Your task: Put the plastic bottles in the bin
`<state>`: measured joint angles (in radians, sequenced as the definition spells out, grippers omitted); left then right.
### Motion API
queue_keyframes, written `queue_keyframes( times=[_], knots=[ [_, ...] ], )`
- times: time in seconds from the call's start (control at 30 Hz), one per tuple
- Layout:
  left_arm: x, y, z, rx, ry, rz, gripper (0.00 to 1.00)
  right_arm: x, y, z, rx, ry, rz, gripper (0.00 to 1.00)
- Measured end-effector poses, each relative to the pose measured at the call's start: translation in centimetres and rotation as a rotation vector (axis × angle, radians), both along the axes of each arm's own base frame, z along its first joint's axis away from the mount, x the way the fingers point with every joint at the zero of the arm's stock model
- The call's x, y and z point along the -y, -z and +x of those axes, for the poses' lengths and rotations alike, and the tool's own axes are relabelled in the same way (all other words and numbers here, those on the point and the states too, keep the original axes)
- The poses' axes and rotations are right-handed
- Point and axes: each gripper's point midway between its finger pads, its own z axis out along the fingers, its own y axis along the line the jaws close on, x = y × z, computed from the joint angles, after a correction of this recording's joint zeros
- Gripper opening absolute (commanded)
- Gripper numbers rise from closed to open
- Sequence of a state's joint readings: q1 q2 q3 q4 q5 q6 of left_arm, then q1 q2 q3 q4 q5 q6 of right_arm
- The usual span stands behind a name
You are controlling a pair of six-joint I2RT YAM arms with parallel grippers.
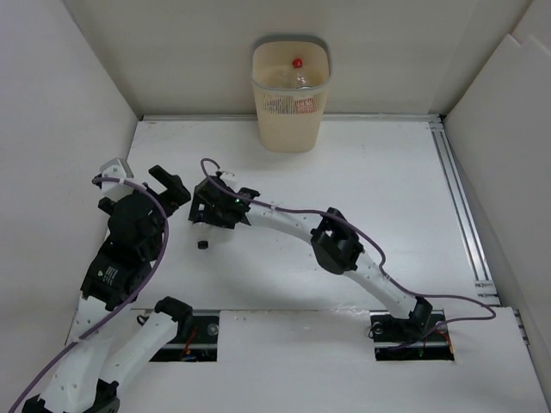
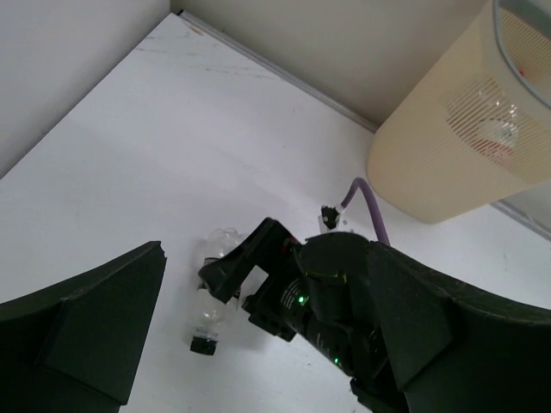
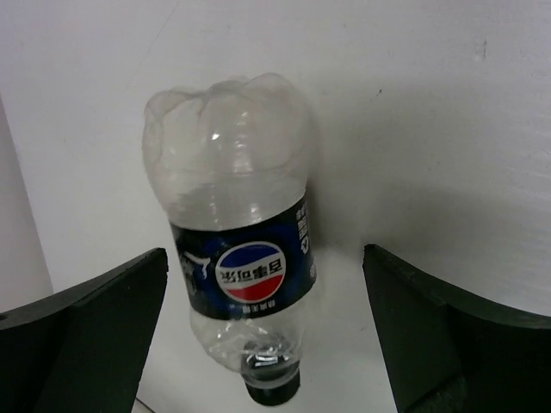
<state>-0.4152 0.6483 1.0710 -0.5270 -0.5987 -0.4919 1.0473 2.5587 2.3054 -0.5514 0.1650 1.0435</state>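
The left arm and right arm are made of white links joined by black housings. A purple cable is run along each. The fingers are black and wedge-shaped; green lights are seen on the right wrist.

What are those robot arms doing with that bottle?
They're tidying plastic bottles into the bin at the far side of the table. The right gripper is open and sits right over a clear bottle with a dark blue label and a black cap, which lies on its side. It hasn't grabbed it yet. The left gripper is open too, holds nothing and hovers close by. A red-capped bottle is already in the bin.
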Motion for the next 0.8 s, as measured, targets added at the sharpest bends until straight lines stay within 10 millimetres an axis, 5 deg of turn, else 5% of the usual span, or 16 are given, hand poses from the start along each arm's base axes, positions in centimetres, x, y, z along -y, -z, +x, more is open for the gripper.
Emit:
queue_keyframes(
  times=[0.1,0.13,0.2,0.37,0.5,0.57,0.7,0.8],
  knots=[
    [0.0,1.2,-0.2,-0.018,0.012,0.012,1.0,-0.8,0.3,0.6,0.002,0.009,0.017,0.84],
    [0.1,1.5,-0.3,-0.021,0.018,0.015,1.0,-1.0,0.4,1.0,0.002,0.012,0.027,0.7],
    [0.1,2.0,-0.4,-0.023,0.025,0.02,1.0,-1.3,0.6,1.1,0.001,0.007,0.034,0.58],
    [0.1,2.6,-0.6,-0.03,0.034,0.034,1.0,-1.8,0.6,1.2,-0.01,-0.021,0.065,0.0],
    [0.5,2.6,-0.6,-0.024,0.059,0.03,1.0,-1.7,0.9,1.4,-0.002,-0.047,0.117,0.0],
    [1.1,2.7,-0.5,-0.02,0.094,0.024,1.0,0.1,0.7,0.9,0.005,-0.061,0.114,0.0],
    [3.9,3.1,-0.1,-0.01,0.239,-0.004,1.0,7.0,0.0,0.8,0.043,-0.078,0.036,0.0],
    [7.4,3.8,0.4,-0.006,0.406,-0.052,1.0,13.3,-2.9,2.1,0.105,-0.085,0.038,0.0]
  ],
)
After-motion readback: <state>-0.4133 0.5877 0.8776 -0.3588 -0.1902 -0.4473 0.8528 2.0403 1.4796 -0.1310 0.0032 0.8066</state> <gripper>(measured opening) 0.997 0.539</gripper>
